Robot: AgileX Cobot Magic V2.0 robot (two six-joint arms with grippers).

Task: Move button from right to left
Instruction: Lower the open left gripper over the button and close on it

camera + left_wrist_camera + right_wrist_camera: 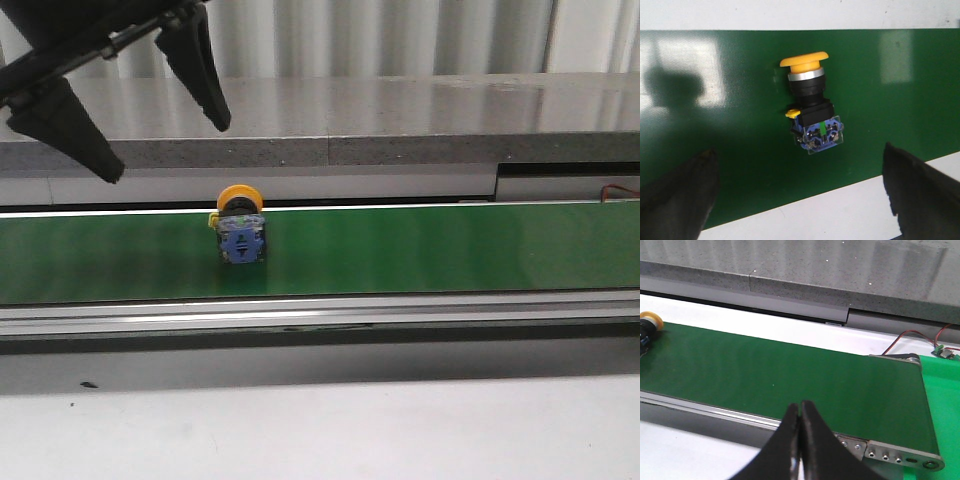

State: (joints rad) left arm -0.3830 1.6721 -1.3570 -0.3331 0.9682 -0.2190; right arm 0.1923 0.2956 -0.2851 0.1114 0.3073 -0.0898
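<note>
1. Table (320, 430) surface nearest the robot is pale, flat and matte, with one small dark speck.
2. A brushed metal rail (320, 312) runs along the near edge of the belt (450, 250), a smooth, glossy green band showing soft window reflections.
3. The button (240, 232) lies on its side on the belt, its round yellow mushroom cap toward the far edge and its blue-grey boxy block toward the robot; a black collar and a silver ring sit between them.
4. The left gripper (140, 110) hangs above the button and slightly to its left, its two black tapered fingers spread wide, holding nothing; in its wrist view the button lies between the fingertips, touching neither.
5. The right gripper (800, 440) has its black fingers pressed together with nothing between them, over the belt's near edge, the button well off to its left.
6. A grey speckled stone ledge (400, 125) lies beyond the belt.
</note>
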